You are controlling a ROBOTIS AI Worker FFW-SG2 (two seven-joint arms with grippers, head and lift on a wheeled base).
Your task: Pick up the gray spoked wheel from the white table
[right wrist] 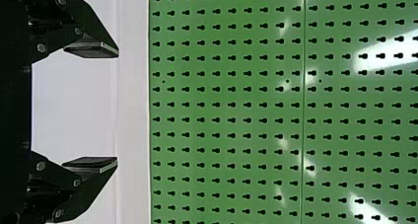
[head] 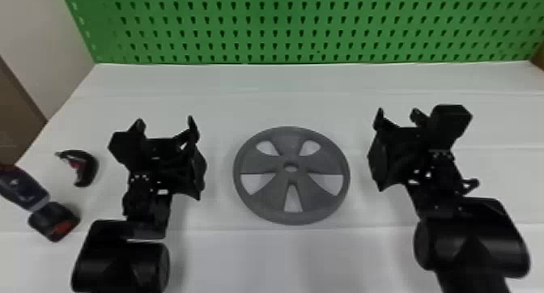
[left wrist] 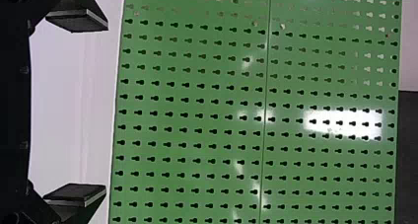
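Gray spoked wheel (head: pixel 291 175), just chilling flat on the white table (head: pixel 291 260), right of the left gripper (head: pixel 166 123) and left of the right gripper (head: pixel 397 114), apart from both, with fingers on each spread pretty wide

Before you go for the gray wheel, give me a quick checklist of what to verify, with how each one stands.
1. Gray wheel lying flat on the white table: ok.
2. Left gripper open and empty: ok.
3. Right gripper open and empty: ok.
4. Grippers on opposite sides of the wheel: ok, one to its left, one to its right.
5. Fingers at the wheel's rim: not ok, both grippers stand apart from it.
6. Dark curved item away from the wheel: ok, it lies beyond the left gripper.
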